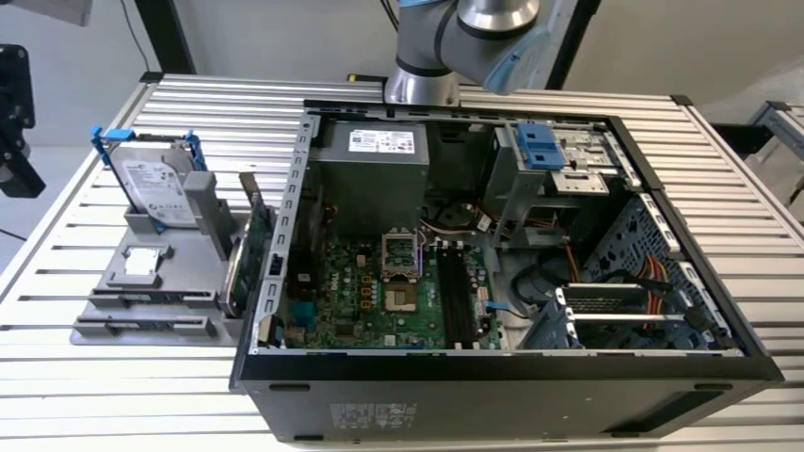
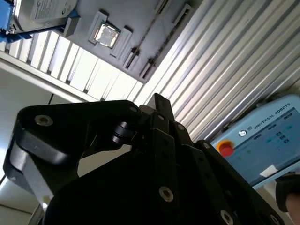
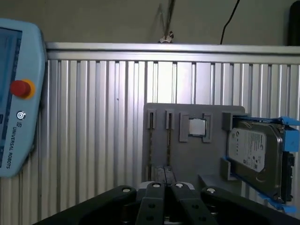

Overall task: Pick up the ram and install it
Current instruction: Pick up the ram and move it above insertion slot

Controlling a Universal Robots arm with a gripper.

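The gripper point(image 3: 164, 170) hangs with fingers pressed together, empty, its body mostly cut off; the ram point(image 3: 168, 145), probably that thin edge-on strip, stands in the grey holder point(image 3: 187, 110).

You have one open computer case point(image 1: 503, 381) in the exterior view. At its nine o'clock sits one grey holder point(image 1: 126, 325) carrying one hard drive point(image 1: 164, 188), one square chip point(image 1: 145, 264) and one green card point(image 1: 260, 240). One arm point(image 1: 458, 42) stands at twelve o'clock. The first wrist view gives you one gripper point(image 3: 164, 172) and one pendant point(image 3: 14, 93) with one red button point(image 3: 21, 88).
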